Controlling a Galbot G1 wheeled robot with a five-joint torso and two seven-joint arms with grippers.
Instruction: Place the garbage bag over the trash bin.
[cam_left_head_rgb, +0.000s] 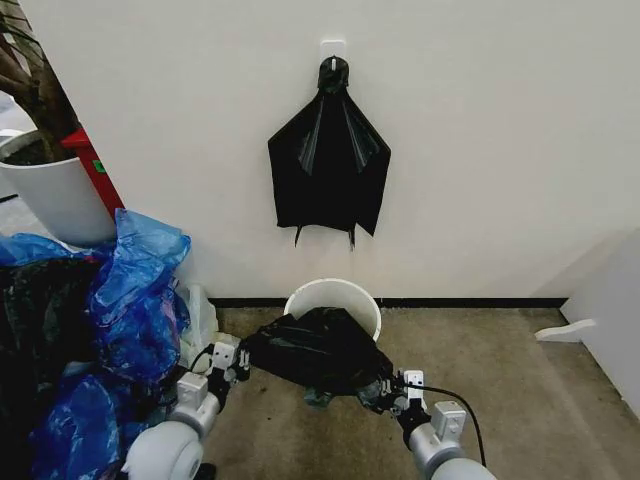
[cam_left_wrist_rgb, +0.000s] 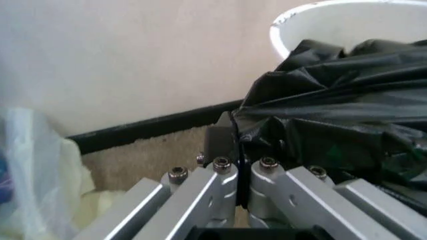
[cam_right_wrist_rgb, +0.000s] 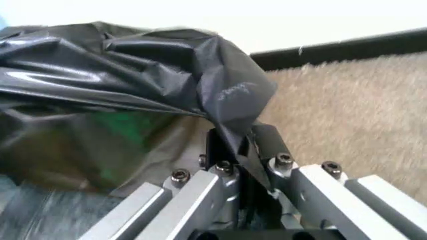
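Note:
The glossy black garbage bag (cam_left_head_rgb: 318, 350) is stretched between my two grippers, draped across the near side of the white trash bin (cam_left_head_rgb: 345, 295) by the wall. My left gripper (cam_left_head_rgb: 238, 360) is shut on the bag's left edge. My right gripper (cam_left_head_rgb: 378, 390) is shut on its right edge. From the left wrist, the garbage bag (cam_left_wrist_rgb: 333, 125) is pinched in that gripper (cam_left_wrist_rgb: 235, 145), and the trash bin (cam_left_wrist_rgb: 333, 25) rim shows behind the plastic. From the right wrist, the garbage bag (cam_right_wrist_rgb: 133, 75) runs down into the closed gripper (cam_right_wrist_rgb: 233, 145).
A fan-shaped black bunch (cam_left_head_rgb: 328, 165) hangs on the wall above the bin. Blue plastic bags (cam_left_head_rgb: 130, 290) pile up on the left, beside a big white planter pot (cam_left_head_rgb: 55, 195). A white object (cam_left_head_rgb: 565, 331) lies at the right. Carpet floor (cam_left_head_rgb: 500, 380) stretches to the right.

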